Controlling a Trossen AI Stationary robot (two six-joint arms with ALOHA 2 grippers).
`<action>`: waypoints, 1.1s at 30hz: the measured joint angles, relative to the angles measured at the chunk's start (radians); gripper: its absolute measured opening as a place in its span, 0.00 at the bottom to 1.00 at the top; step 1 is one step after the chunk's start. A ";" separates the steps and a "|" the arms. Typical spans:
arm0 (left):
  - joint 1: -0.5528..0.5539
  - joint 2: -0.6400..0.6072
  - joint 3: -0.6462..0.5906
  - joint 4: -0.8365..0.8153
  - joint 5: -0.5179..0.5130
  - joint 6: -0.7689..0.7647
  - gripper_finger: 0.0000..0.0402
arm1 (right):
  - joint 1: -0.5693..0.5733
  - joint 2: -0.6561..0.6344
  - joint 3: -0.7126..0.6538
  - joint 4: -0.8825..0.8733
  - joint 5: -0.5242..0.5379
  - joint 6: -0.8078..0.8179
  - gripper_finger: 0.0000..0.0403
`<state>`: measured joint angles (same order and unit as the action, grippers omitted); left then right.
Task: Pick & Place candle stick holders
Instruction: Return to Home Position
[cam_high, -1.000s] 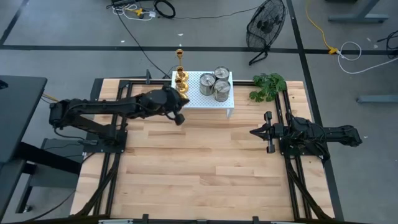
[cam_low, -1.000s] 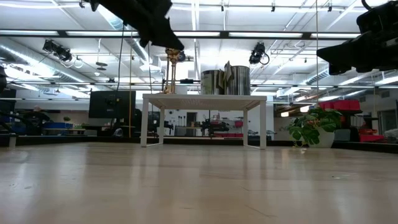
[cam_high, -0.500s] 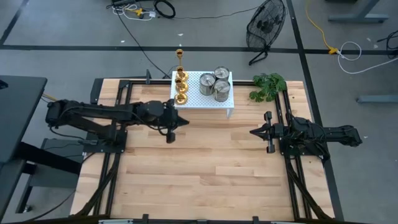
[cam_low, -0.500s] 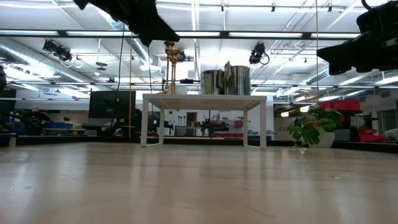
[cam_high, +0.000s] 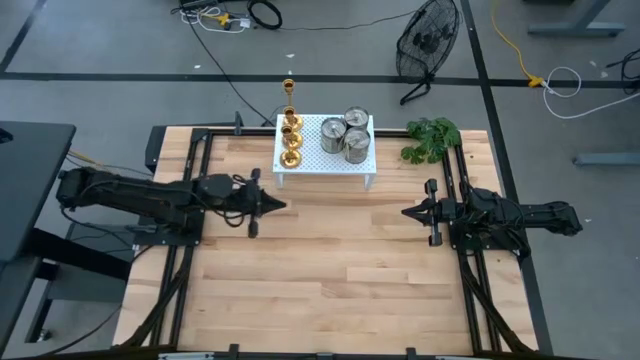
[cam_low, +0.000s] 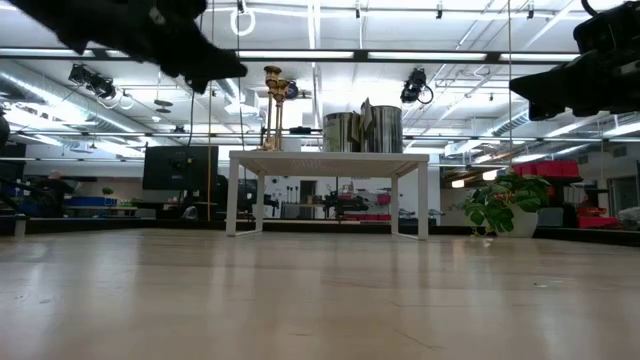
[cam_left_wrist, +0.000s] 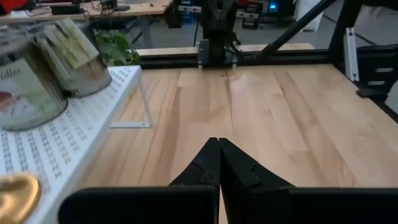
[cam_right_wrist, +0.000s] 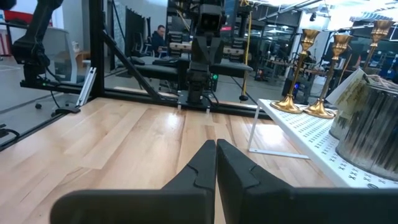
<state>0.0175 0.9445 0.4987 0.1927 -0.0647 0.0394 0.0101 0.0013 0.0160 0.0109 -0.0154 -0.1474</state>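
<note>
Three gold candle stick holders (cam_high: 291, 140) with round bases and slim stems stand on the left end of a white perforated rack (cam_high: 318, 160). Three squat silver cans (cam_high: 346, 133) stand on its right half. They also show in the low view, gold (cam_low: 272, 110) and silver (cam_low: 362, 130). My left gripper (cam_high: 281, 205) is shut and empty, above the table to the near left of the rack; its wrist view (cam_left_wrist: 218, 148) shows the fingers together. My right gripper (cam_high: 405, 212) is shut and empty at the table's right; its wrist view (cam_right_wrist: 216, 147) shows the same.
A green leafy plant (cam_high: 431, 138) lies at the far right of the table, beside the rack. Bare wooden table (cam_high: 330, 260) stretches between the two arms and toward the near edge. Black frame rails (cam_high: 190, 160) run along both sides.
My left gripper has drawn back from the gold holders at the rack's left end, toward the table's left and near edge, and has turned to point level toward the right. The holders stand where they were.
</note>
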 joint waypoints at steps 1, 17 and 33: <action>0.000 -0.018 -0.027 0.016 0.003 0.000 0.00 | 0.000 0.000 0.000 0.000 0.000 0.000 0.04; 0.000 -0.262 -0.364 0.338 0.142 -0.006 0.00 | 0.000 0.000 0.000 0.000 0.000 0.000 0.04; 0.000 -0.441 -0.478 0.339 0.169 -0.036 0.00 | 0.000 0.000 0.000 0.000 0.000 0.000 0.04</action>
<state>0.0174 0.5036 0.0209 0.5319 0.1040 0.0029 0.0101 0.0014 0.0162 0.0109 -0.0154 -0.1474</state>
